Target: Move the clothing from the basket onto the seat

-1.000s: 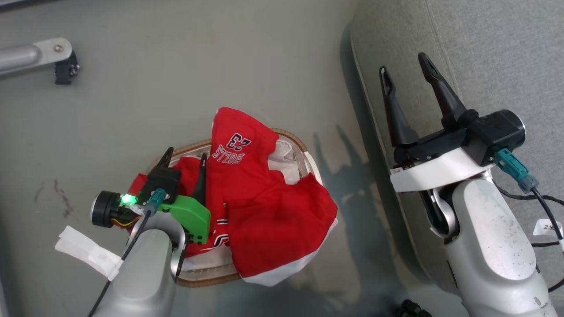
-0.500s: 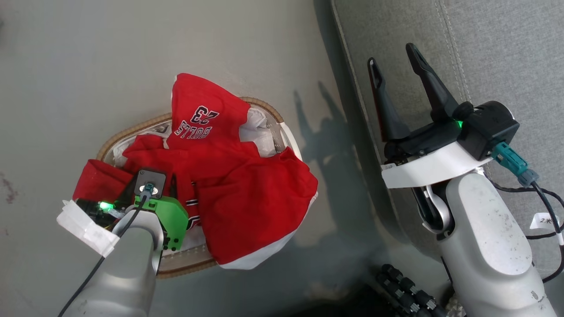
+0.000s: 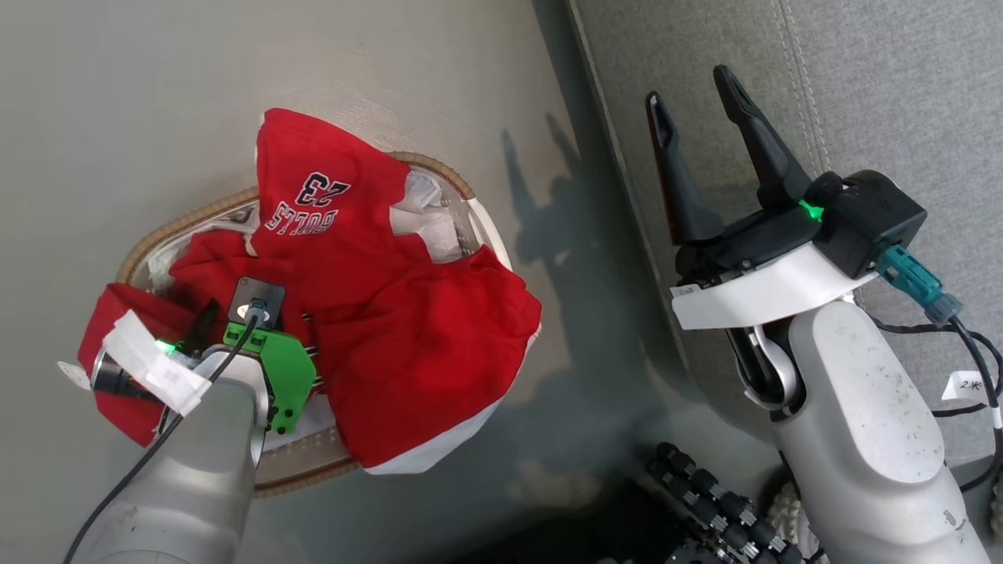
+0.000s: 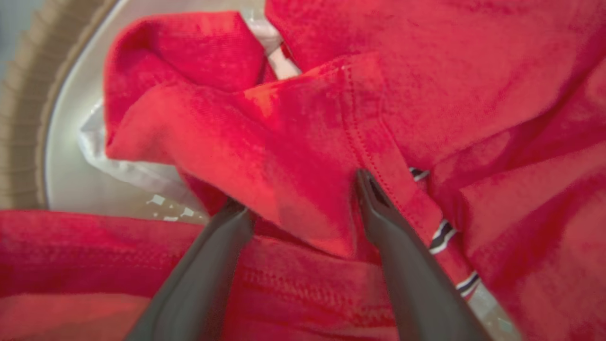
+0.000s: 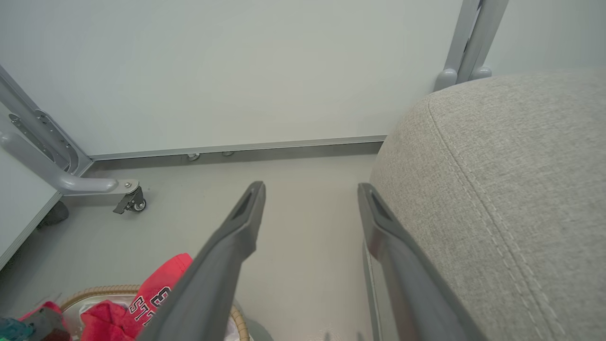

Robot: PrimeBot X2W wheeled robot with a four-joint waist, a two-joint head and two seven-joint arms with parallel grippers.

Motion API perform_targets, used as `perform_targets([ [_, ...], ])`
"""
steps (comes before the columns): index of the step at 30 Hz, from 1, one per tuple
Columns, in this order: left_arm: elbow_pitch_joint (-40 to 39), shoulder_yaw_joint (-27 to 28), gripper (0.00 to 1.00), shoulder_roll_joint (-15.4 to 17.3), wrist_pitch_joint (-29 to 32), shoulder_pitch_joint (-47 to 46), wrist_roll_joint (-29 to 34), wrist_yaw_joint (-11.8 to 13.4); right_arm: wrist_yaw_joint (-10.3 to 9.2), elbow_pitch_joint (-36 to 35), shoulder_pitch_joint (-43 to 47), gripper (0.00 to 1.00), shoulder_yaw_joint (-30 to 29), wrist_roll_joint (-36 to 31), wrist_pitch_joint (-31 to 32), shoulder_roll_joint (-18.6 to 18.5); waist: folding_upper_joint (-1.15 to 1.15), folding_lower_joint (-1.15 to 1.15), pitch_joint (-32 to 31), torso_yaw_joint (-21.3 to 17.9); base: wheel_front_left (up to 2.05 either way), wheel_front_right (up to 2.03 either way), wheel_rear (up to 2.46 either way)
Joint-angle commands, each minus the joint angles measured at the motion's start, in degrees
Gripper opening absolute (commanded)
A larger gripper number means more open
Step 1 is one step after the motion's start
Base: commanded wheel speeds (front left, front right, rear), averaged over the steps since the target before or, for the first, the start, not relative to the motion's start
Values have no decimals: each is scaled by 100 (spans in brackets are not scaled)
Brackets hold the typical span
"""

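- Jaws status, both arms?
- Both spread wide, nothing clamped. Left gripper [image 4: 299, 192] is down in the clothing [image 4: 307, 118], with a finger on either side of a hemmed red fold. Right gripper [image 3: 688, 86] hangs in the air over the edge of the seat [image 3: 862, 78].
- Where's the clothing?
- In the basket [image 3: 180, 223], heaped above the brown rim. One red piece with white trim spills over the side toward the seat. The "BULLS 23" piece lies on top at the far side. Basket stands on the floor [image 3: 157, 78], beside the seat and apart from it.
- What do the wrist views add?
- Left wrist: the fold between the fingers, striped trim [image 4: 442, 234] by one finger, white liner [image 4: 137, 175] under the cloth. In the head view the wrist and green bracket [image 3: 286, 376] cover those fingertips. Right wrist: wall [image 5: 236, 71], caster leg [image 5: 130, 199], the seat's rounded corner, basket at bottom left.
- Unclear?
- Whether the left fingertips reach the liner: can't tell. Garment count: can't tell, all bunched. Left wrist view is blurred close up. Basket walls are partly hidden under cloth.
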Motion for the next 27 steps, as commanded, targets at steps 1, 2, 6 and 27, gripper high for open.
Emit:
perform_targets([
  [1, 25, -100, 100, 100, 31, -118, 131, -32, -4, -33, -85, 100, 7, 43, -11, -8, 0, -1, 78, -72, 0, 0, 0],
  [2, 28, -149, 100, 114, 60, -135, 147, -51, -4, -38, -90, 100, 11, 48, -11, -9, 0, -1, 98, -86, 0, 0, 0],
  [6, 44, -229, 43, 164, 210, -158, 169, -23, -4, -49, -120, 100, 42, 92, -11, -8, 0, -1, 149, -133, 0, 0, 0],
  [27, -57, 141, 0, -275, -812, 849, -722, -244, -4, 409, 331, 100, -99, -195, -11, -13, 0, -1, -1420, 228, 0, 0, 0],
])
